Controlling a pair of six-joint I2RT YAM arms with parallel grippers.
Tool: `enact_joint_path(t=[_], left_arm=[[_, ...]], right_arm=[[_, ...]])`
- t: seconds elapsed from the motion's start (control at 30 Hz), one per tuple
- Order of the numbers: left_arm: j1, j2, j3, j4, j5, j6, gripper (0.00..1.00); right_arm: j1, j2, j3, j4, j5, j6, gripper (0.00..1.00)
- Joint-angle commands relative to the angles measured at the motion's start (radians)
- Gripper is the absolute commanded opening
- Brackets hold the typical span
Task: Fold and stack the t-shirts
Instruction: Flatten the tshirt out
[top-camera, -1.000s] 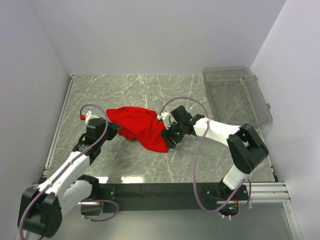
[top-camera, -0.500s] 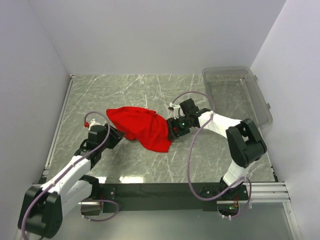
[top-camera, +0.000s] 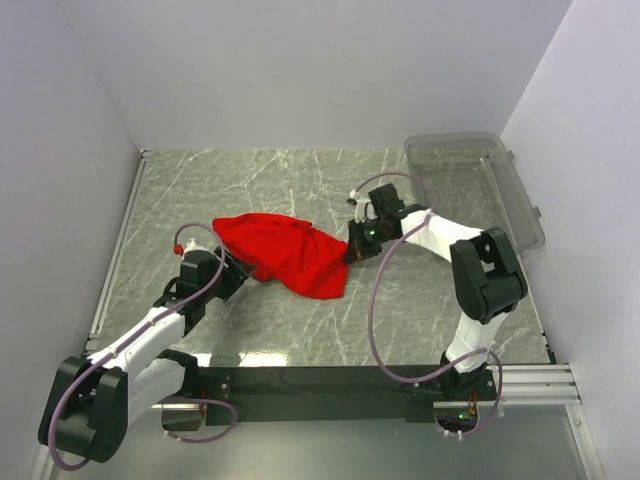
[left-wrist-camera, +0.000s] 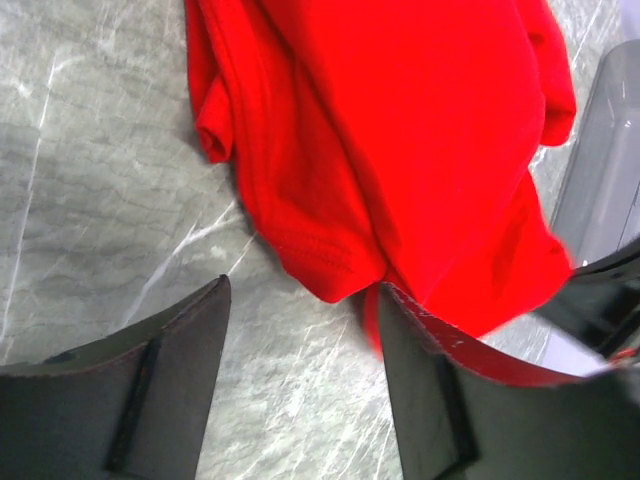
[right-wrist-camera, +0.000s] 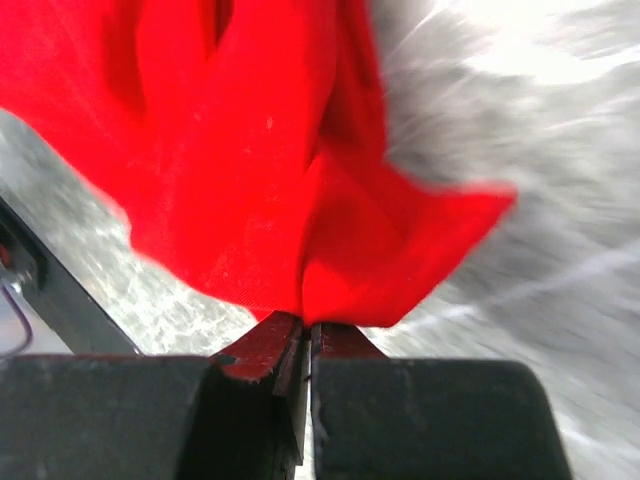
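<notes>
**Top view.** Red t-shirt (top-camera: 283, 252) lies bunched in a loose heap on the marble-patterned table (top-camera: 300, 180), approx. centre, slightly left of mid-line. It is well apart from the clear plastic bin (top-camera: 460, 139), which stands at the far right corner. L. gripper (top-camera: 243, 268) sits at the heap's near-left edge. R. gripper (top-camera: 350, 252) sits at its right edge, with the arm reaching in from the right.

**L. wrist view.** L. gripper (top-camera: 243, 268) jaws stand apart and grip nothing. A hem corner of the shirt (left-wrist-camera: 400, 130) lies at the mouth of the gap, close to the right-hand finger (left-wrist-camera: 440, 400); contact w/ the finger cannot be told. Bare table shows between the fingers.

**R. wrist view.** R. gripper (right-wrist-camera: 305, 330) jaws are closed, pinching a fold of the red cloth (right-wrist-camera: 230, 170) at the tips. The fabric fans out beyond them; the background is blurred.
</notes>
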Motion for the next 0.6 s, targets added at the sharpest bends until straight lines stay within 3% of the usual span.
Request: enact_joint_path(t=[0.0,0.23,0.57], left_arm=[[0.003,-0.02,-0.026,0.06,0.025,0.026,0.67],[0.001,0.016,-0.011,0.094,0.042,0.101,0.7],[-0.008,0.196,0.061,0.163,0.056,0.13,0.67]], right_arm=[[-0.082,-0.122,0.08,0.009,0.008,0.008,0.0],[-0.148,-0.17,0.201,0.046,0.135,0.011,0.0],[-0.148,-0.067,0.281,0.104,0.232,0.032,0.0]])
